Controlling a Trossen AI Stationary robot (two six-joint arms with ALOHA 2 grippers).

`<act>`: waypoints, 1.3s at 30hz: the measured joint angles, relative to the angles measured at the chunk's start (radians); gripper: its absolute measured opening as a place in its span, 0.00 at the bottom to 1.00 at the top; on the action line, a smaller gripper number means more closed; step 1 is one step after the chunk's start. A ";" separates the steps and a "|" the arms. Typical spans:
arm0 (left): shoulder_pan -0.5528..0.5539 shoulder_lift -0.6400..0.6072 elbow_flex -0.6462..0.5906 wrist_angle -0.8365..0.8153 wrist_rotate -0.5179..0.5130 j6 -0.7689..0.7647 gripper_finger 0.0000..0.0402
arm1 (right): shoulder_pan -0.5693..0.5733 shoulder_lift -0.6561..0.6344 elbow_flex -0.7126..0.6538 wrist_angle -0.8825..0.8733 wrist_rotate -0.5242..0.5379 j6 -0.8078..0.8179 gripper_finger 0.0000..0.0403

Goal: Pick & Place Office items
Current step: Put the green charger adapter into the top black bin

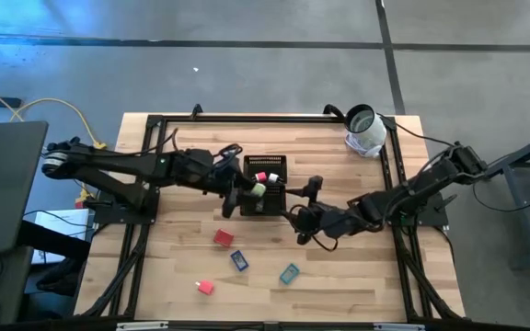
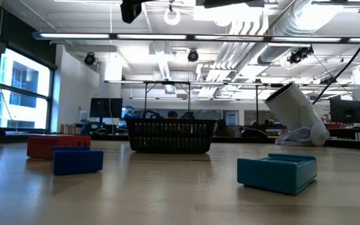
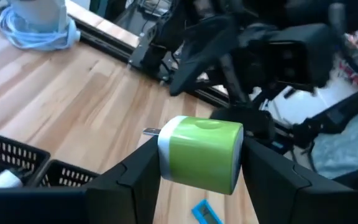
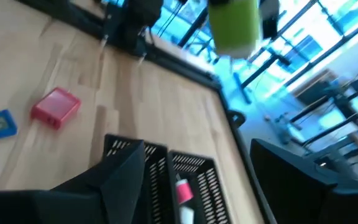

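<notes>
A green charger block (image 3: 201, 154) with a white face and metal prongs is gripped between the two fingers of the left hand (image 1: 244, 190). It is held in the air over the black mesh tray (image 1: 275, 169), near the tray's middle as seen from above. It is a small, rounded, glossy cube, and it is also seen from the right wrist as a green shape hanging above the tray.

The task is judged to be partly done. One red piece and one white piece (image 1: 263, 176) already lie inside the tray. The green block appears ready to be dropped in, so it is counted as nearly placed.

Four pieces are left on the desk (image 1: 366, 267), all at about 6 o'clock from the tray. A red block (image 1: 223, 238) lies nearest the tray. A blue block (image 1: 239, 261) lies just beyond it. A teal block (image 1: 289, 273) is set off toward 5 o'clock. A smaller red piece (image 1: 204, 288) lies farthest out, toward 7 o'clock. No black piece can be made out.

The right hand (image 1: 304, 217) is held wide open and empty, just beside the tray at about 4 o'clock from it, high over the desk.

A white-and-grey roll (image 1: 364, 131) rests tilted near the desk's far corner, at about 2 o'clock from the tray.
</notes>
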State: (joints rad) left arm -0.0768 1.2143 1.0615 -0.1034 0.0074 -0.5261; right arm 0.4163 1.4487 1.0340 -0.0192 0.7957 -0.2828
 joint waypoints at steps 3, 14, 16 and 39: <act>0.004 0.024 0.000 0.031 0.018 -0.039 0.45 | 0.010 0.000 0.000 0.046 0.029 -0.053 0.69; 0.060 0.111 0.000 0.201 0.184 -0.123 0.45 | 0.001 0.000 0.000 0.109 0.042 -0.098 0.69; 0.071 0.111 0.000 0.201 0.201 -0.126 0.45 | 0.002 0.000 0.001 0.126 0.042 -0.116 0.69; 0.095 0.124 0.000 0.256 0.219 -0.126 0.45 | -0.034 -0.001 0.001 0.288 -0.054 -0.201 0.69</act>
State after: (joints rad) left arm 0.0179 1.3380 1.0611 0.1522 0.2266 -0.6525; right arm 0.3822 1.4475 1.0351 0.2683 0.7421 -0.4835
